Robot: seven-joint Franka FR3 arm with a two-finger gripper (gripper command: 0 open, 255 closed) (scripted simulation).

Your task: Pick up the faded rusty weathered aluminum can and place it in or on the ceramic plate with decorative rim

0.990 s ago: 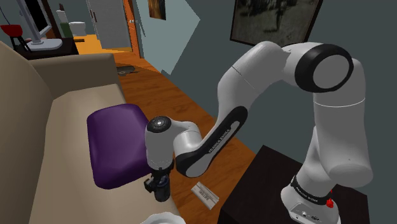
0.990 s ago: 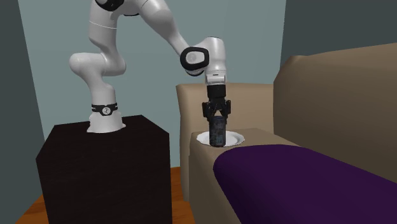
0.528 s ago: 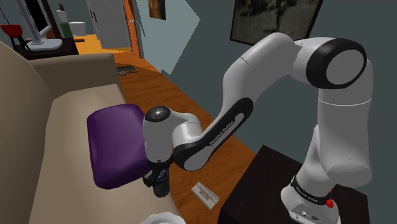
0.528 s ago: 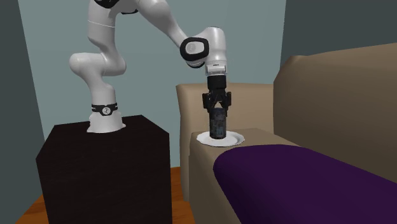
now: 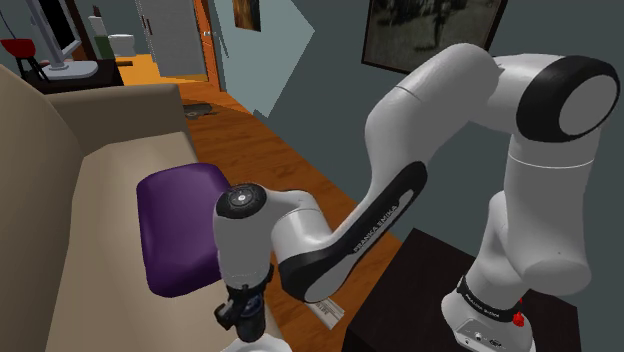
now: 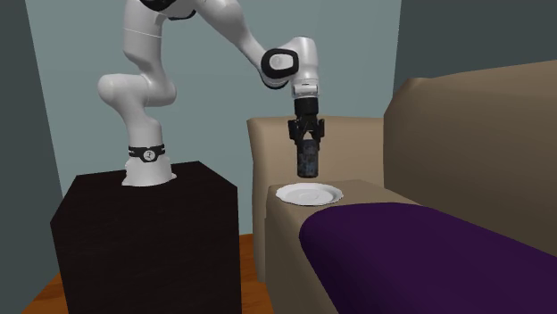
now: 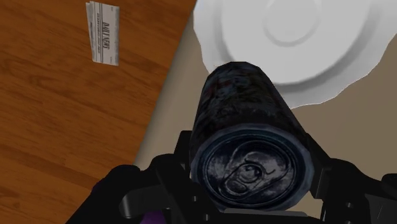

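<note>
Clasping the dark, blotchy can (image 7: 245, 108) between them, the fingers (image 7: 149, 191) were closed firmly on its sides. It hung upright in the air, its top end toward the wrist. Below it, with a clear gap between, lay the white plate (image 7: 299, 38) on the beige sofa seat (image 6: 366, 189). Farther off, a leaflet (image 7: 102, 32) lay on the wooden floor (image 7: 63, 121). The carry looked finished. The next move called for a straight, slow descent — then letting go only once the can's base met the plate.
</note>
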